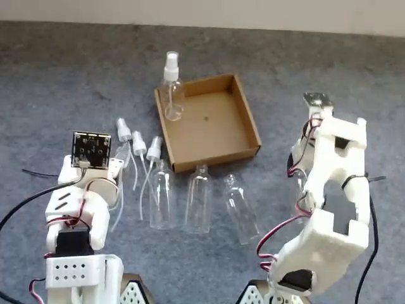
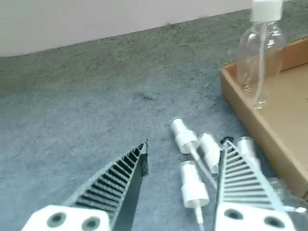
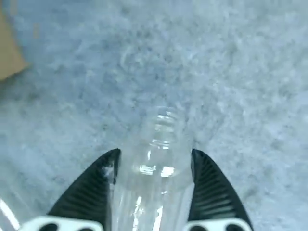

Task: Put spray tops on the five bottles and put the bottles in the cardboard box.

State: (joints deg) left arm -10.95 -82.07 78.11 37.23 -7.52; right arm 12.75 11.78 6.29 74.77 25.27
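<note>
1. The gripped bottle (image 3: 156, 163), clasped by the right gripper (image 3: 155, 153), is cut off past its shoulders; the cardboard box (image 3: 7, 48) beyond it is one blurred corner.
2. From above, the right arm (image 1: 335, 190) covers nearly all of that bottle, right of the box.
3. The capped bottle (image 2: 257, 57) in the box loses its spray head to the frame's edge; the spray top (image 2: 246, 144) nearest the box sits half behind a finger of the left gripper (image 2: 185, 147).

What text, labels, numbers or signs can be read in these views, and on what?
No readable text.
On the cardboard box: no print visible.
On the capped bottle standing in it: clear, no label.
On the bottle in the right claw: clear, no label.
On the spray tops: plain white.
On the circuit board: any markings too small to read.
</note>
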